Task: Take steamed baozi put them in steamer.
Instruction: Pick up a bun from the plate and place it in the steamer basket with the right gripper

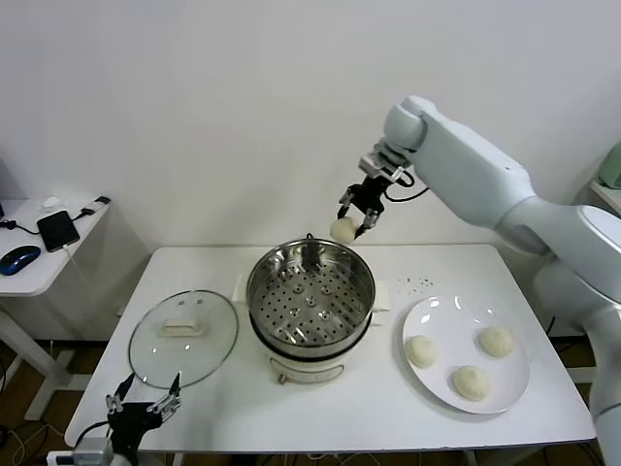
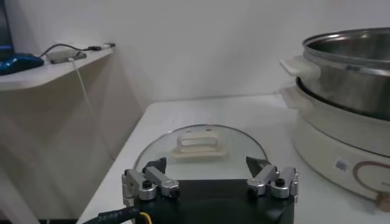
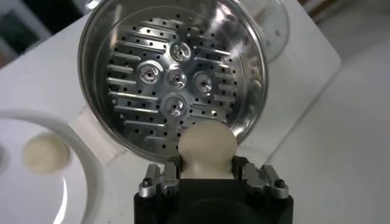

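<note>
A steamed baozi (image 1: 343, 230), gripped in the right gripper (image 1: 359, 221) jaws, hangs above the far rim of the steamer (image 1: 361, 268), so it should travel nearer over the perforated tray, then descend gently before release, while the left gripper (image 1: 146, 399) waits open-jawed at the near-left table (image 1: 388, 398) edge.

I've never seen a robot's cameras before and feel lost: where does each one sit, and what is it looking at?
Head view: up on the robot's head, facing down at the white table; the right arm holds a baozi above the steamer.
Left wrist view: low at the table's near edge, behind the open left pincer, facing the glass lid.
Right wrist view: above the steamer, looking down past the right pincer.
Every view shows the steamer.
</note>
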You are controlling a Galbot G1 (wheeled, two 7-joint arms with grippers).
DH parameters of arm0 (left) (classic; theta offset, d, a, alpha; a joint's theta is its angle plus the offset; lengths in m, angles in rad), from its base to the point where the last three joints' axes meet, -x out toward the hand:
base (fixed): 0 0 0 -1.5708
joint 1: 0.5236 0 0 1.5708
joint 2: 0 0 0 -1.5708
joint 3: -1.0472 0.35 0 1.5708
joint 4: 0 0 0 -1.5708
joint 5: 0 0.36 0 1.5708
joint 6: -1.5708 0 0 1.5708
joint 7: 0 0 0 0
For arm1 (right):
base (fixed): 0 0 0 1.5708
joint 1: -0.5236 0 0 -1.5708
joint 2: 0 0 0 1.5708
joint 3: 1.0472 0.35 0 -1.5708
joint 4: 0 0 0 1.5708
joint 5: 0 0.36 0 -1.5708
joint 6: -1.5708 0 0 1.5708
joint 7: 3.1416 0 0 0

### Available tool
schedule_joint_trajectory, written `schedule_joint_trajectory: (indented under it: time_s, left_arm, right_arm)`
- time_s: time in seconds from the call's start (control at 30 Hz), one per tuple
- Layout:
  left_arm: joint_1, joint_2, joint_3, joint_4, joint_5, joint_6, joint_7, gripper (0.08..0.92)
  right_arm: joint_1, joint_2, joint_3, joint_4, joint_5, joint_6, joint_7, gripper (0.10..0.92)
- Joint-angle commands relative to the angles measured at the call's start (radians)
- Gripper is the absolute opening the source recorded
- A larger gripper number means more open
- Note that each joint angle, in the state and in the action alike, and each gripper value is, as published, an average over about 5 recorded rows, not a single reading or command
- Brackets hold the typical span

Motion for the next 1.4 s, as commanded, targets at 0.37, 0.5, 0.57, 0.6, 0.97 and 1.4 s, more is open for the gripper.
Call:
schedule_joint_trajectory:
  time_s: [0.37,0.5,0.57,0.6,0.97,1.4]
  left_arm:
    - [-0.009,-0.001,-0.008,0.024,-0.014,0.006,0.002,0.823]
    - [-0.008,-0.003,-0.009,0.023,-0.015,0.005,0.003,0.823]
    - [-0.007,-0.003,-0.011,0.024,-0.016,0.005,0.002,0.823]
    - [-0.007,-0.004,-0.011,0.025,-0.017,0.004,0.002,0.823]
    - [-0.013,-0.002,-0.022,0.031,-0.029,0.004,0.000,0.823]
    - [-0.015,-0.003,-0.019,0.042,-0.029,0.003,-0.001,0.823]
  right_arm:
    - [-0.074,0.141,-0.001,-0.019,-0.352,0.293,0.166,0.551]
    - [-0.093,0.146,-0.001,-0.015,-0.337,0.293,0.169,0.551]
    - [-0.103,0.145,-0.006,-0.010,-0.329,0.293,0.167,0.551]
    - [-0.109,0.145,-0.007,-0.010,-0.330,0.293,0.165,0.551]
    - [-0.188,0.150,0.049,-0.045,-0.469,0.293,0.257,0.551]
    - [-0.212,0.164,0.068,-0.062,-0.530,0.293,0.280,0.639]
